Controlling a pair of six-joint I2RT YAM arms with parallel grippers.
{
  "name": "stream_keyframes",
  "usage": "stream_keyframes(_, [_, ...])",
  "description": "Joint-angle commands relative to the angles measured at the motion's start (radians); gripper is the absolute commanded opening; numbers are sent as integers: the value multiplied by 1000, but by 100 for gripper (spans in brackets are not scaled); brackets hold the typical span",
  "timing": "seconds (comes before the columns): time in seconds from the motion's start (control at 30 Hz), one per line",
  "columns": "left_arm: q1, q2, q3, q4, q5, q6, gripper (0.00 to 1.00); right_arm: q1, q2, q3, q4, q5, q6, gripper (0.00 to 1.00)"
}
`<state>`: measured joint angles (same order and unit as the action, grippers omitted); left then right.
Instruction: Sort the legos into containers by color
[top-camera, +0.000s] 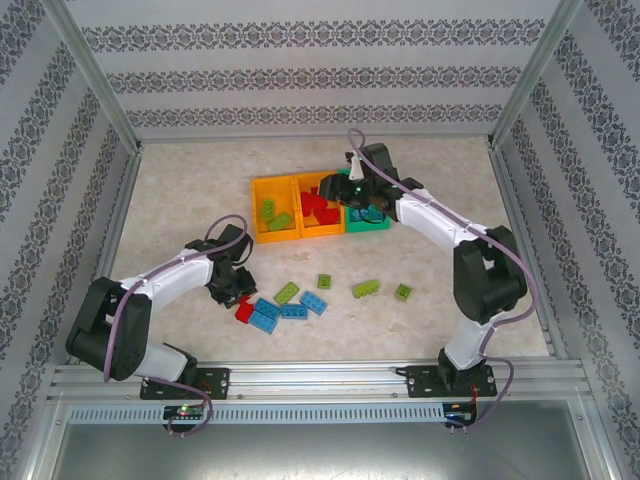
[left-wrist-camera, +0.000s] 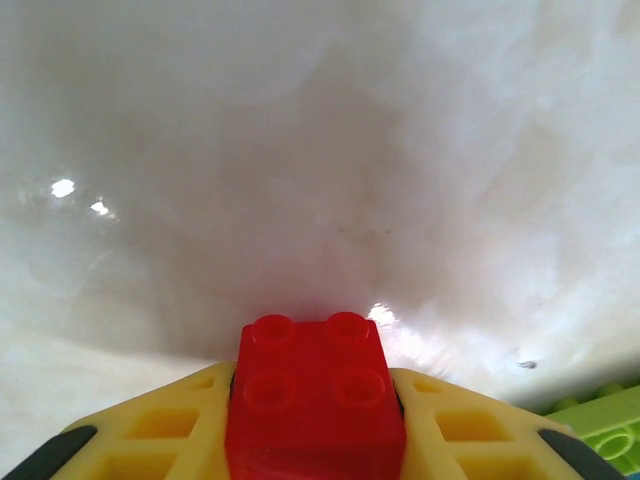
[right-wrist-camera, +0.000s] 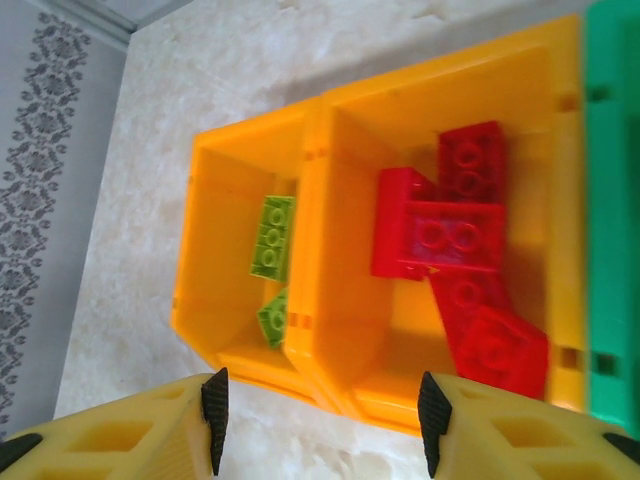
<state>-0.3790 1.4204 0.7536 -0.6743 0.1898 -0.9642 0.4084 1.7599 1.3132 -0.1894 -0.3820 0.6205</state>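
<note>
1. Left wrist view: the left gripper (left-wrist-camera: 315, 385) is clamped on a red brick (left-wrist-camera: 315, 405), with its yellow fingers (left-wrist-camera: 150, 435) pressed against the brick's two flanks. The brick is a square two-by-two with no long axis. Its four studs face the camera, and it juts forward past the fingertips over the pale table (left-wrist-camera: 300, 150). Whether it rests on the surface or is lifted cannot be told. The corner of a lime brick (left-wrist-camera: 605, 425) shows just beside the right-hand finger.
2. Top external view: the clamped red piece sits at the left end of the scatter, just beside the loose blue bricks (top-camera: 293, 311), which lie in a row trending up to the right. The loose lime bricks (top-camera: 365, 289) are spread behind and to the right of these. The longest has its long axis roughly left-right, tilted slightly up at the right.
3. Right wrist view: the right gripper (right-wrist-camera: 323, 425) hangs with its fingers apart and nothing between them, above the near wall of the containers.
4. The left orange bin (right-wrist-camera: 190, 300) holds the binned lime bricks (right-wrist-camera: 272, 236). One has its studs to the camera and its long axis parallel to the dividing wall.
5. The middle orange bin (right-wrist-camera: 340, 130) holds an overlapping pile of red bricks (right-wrist-camera: 455, 235), and the green bin (right-wrist-camera: 610, 200) touches its far side.
</note>
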Motion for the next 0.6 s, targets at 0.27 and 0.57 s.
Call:
stream_keyframes(0.27, [-14, 0, 255, 24, -70, 136, 34, -74, -249, -315, -61, 126, -72, 56])
stream_keyframes(0.57, [-30, 251, 617, 166, 60, 320, 35, -95, -432, -537, -165, 265, 6, 58])
